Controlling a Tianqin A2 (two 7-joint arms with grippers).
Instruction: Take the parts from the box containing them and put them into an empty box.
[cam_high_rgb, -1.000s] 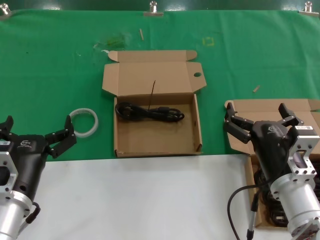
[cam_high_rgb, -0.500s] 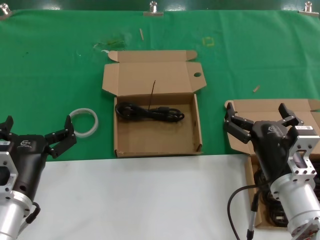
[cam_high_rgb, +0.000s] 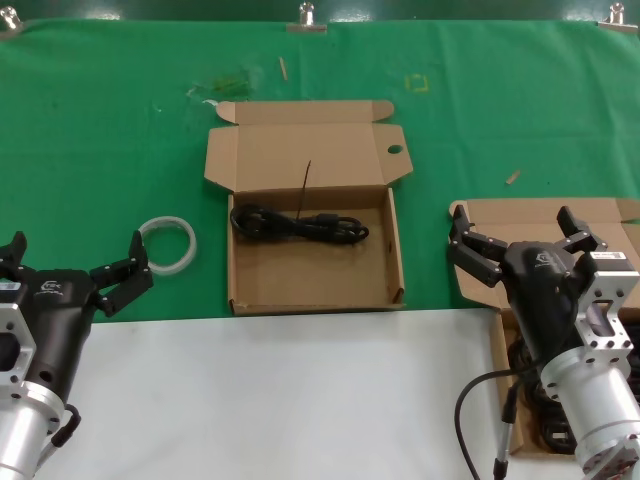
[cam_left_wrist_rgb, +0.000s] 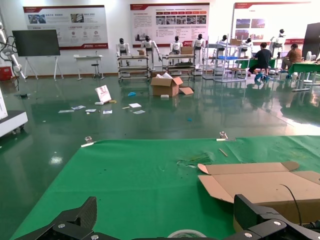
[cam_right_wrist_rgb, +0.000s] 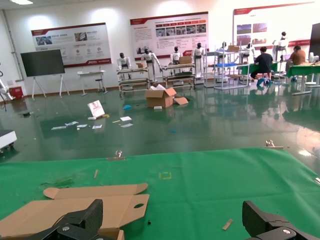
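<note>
At about eight o'clock on the table, the left gripper (cam_high_rgb: 72, 268) hovers low over the seam where the green cloth (cam_high_rgb: 100, 150) meets the white sheet (cam_high_rgb: 300, 400), its black fingers (cam_high_rgb: 122, 274) spread wide apart around nothing. Just off its fingertips, toward nine o'clock, a white translucent plastic ring (cam_high_rgb: 166, 245) lies flat on the cloth.

In the middle stands a shallow brown corrugated cardboard box with a small oval hole in its hinged lid (cam_high_rgb: 310, 280), lid folded back toward twelve o'clock. One black coiled power cable with thicker plug ends (cam_high_rgb: 298, 225) lies across the far part of its floor, close to the hinge; the near part of the floor is bare.

Out at four o'clock the right gripper (cam_high_rgb: 526, 244) hangs with its jaws splayed open and empty, above the brown cardboard box with the plain lid (cam_high_rgb: 520, 212), whose lid lies open toward twelve o'clock. Under the arm, more black cable bundles (cam_high_rgb: 530, 400) show inside that box, mostly hidden by the wrist. A small tan scrap (cam_high_rgb: 512, 178) lies on the cloth just beyond the lid.
</note>
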